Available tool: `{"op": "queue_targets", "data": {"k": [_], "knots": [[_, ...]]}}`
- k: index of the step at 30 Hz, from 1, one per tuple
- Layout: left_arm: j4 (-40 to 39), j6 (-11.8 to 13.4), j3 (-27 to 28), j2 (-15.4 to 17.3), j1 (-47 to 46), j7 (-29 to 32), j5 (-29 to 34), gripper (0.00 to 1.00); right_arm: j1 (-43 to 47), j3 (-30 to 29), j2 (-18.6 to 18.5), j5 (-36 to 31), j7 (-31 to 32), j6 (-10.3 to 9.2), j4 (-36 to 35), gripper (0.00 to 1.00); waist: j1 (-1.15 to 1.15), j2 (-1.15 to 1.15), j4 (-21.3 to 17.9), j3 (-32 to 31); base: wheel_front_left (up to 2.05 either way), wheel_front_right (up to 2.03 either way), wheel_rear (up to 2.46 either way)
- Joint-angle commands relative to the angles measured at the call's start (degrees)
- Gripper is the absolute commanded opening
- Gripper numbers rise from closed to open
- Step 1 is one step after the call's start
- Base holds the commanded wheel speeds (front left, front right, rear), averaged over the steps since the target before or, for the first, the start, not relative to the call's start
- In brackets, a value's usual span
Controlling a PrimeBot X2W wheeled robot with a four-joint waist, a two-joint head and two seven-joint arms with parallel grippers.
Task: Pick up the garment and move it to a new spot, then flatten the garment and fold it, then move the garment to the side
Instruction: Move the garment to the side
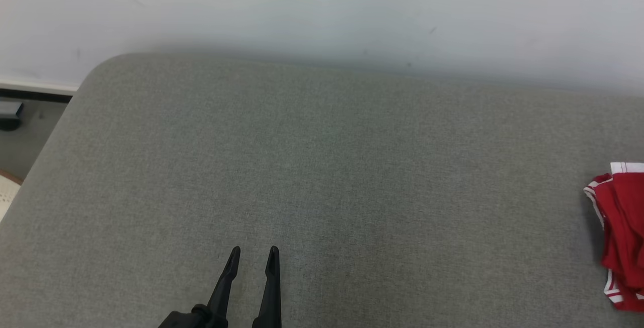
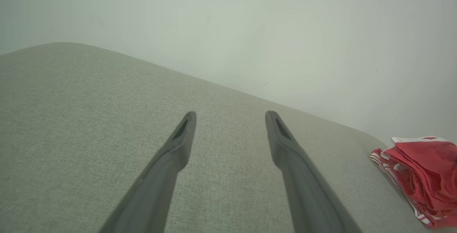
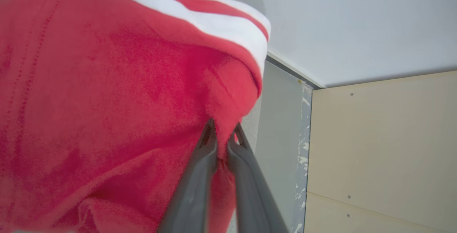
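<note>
The left gripper (image 1: 254, 252) is spread and empty over the grey cushion (image 1: 322, 167). The right gripper (image 3: 224, 131) is pinched onto a fold of the red, white-trimmed garment (image 3: 107, 100), which is bunched at the cushion's right edge, well apart from the left gripper. The cushion is woven fabric with a rounded far-left corner, set against a white wall (image 1: 322, 11). Grey floor (image 1: 30, 137) lies past its left side. A beige panel (image 3: 385, 147) stands beyond the garment.

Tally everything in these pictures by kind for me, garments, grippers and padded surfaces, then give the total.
Red garment: 1
Grippers: 2, left gripper and right gripper
Grey padded surface: 1
Total: 4
</note>
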Motion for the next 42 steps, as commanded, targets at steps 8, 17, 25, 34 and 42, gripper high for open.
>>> {"op": "queue_targets", "data": {"k": [8, 17, 25, 34, 42], "knots": [[0.1, -0.6, -0.3, 0.2, -0.9, -0.2, 0.3, 1.0, 3.7, -8.1, 2.7, -12.7, -4.7, -0.16, -4.7, 1.0, 0.0, 0.0, 1.2, 1.9, 0.0, 0.0, 0.0], [-1.5, -2.4, 1.1, 0.3, -1.2, -0.2, 1.6, 1.0, 8.3, -19.4, 14.7, -14.9, -14.6, -0.18, -19.8, 1.0, 0.0, 0.0, -0.2, -2.4, 0.0, 0.0, 0.0], [-1.5, -1.6, 5.2, 0.0, 0.1, -0.2, 0.7, 1.0, 13.6, -20.8, 25.3, -5.1, -24.1, -0.17, -27.1, 1.0, 0.0, 0.0, -2.0, -5.7, 0.0, 0.0, 0.0], [2.4, -2.2, 8.8, 0.0, 1.1, -0.2, 2.7, 1.0, 18.2, -15.5, 29.9, 4.6, -32.5, -0.16, -28.3, 1.0, 0.0, 0.0, -4.3, -9.0, 0.0, 0.0, 0.0], [5.1, -5.7, 12.9, 0.0, 0.2, -0.2, 5.4, 1.0, 22.5, -14.4, 35.3, 6.0, -39.7, -0.16, -24.8, 1.0, 0.0, 0.0, -5.4, -11.6, 0.0, 0.0, 0.0]]}}
